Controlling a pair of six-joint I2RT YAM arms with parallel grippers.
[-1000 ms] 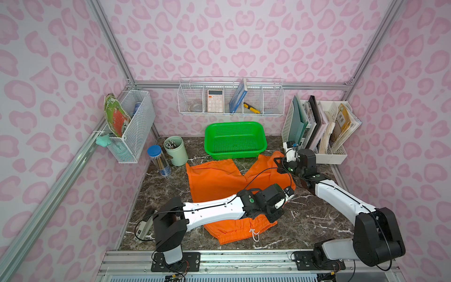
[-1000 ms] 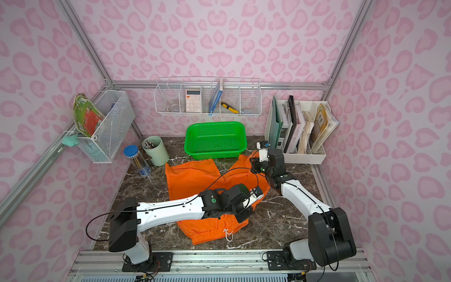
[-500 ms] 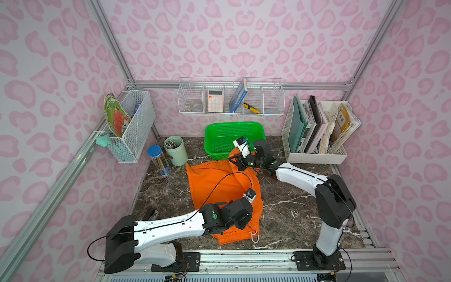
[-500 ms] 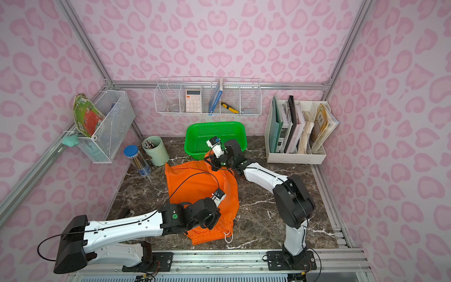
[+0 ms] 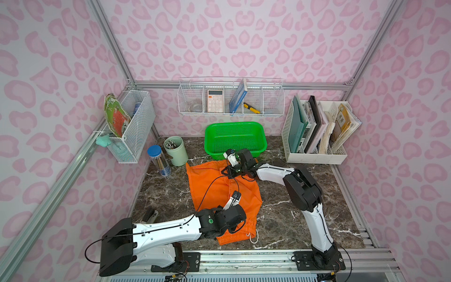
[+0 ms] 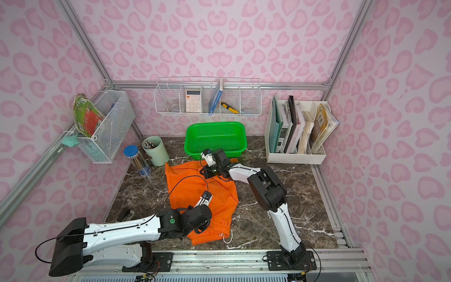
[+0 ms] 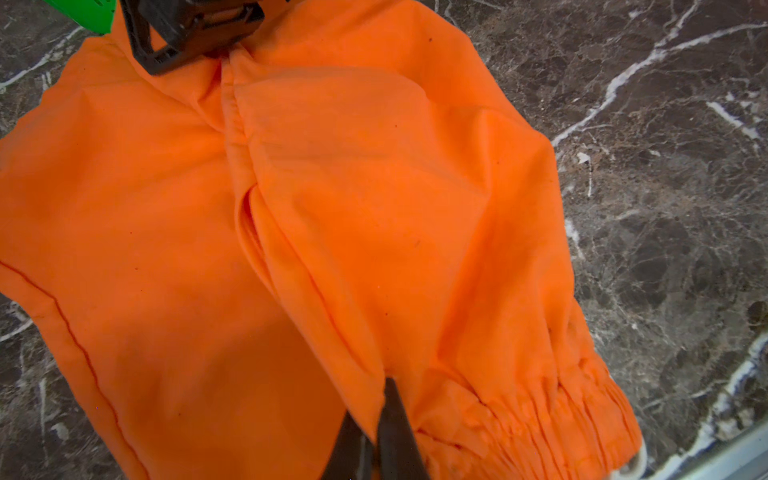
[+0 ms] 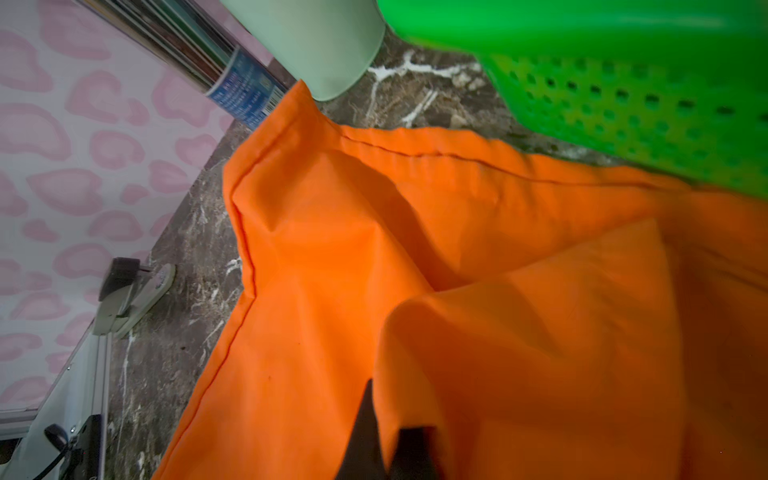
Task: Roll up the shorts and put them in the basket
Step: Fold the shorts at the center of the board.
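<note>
Shorts point(image 5: 214, 188) point(image 6: 192, 190) lie on the counter point(image 5: 288, 219), centre of frame in both top views. The gathered waistband is at the lower end and the leg hems at the upper end, just below the green basket point(image 5: 234, 136). White drawstring point(image 5: 253, 238) hangs off the waistband's lower right corner.

Left tool point(image 7: 374, 432): clenched on the shorts. The wrist view shows a fabric edge pinched between its fingers point(image 7: 395, 415), just beside the waistband gathers. In a top view its arm comes in from lower left and covers the waistband's left part.

Right tool point(image 8: 388, 440) point(image 5: 231, 171): clenched on the shorts too, with a raised fold caught between its fingers point(image 8: 365, 419). In a top view it sits at the upper edge of the shorts, near the basket's front wall.

The pinched layer runs between the two tools as a ridge down the middle, lapped over the fabric beneath. No roll formed yet.

Mint cup point(image 5: 175, 151) and blue-capped tube point(image 5: 157, 161) stand near the shorts' upper left corner; the wrist view cannot settle whether they touch.
</note>
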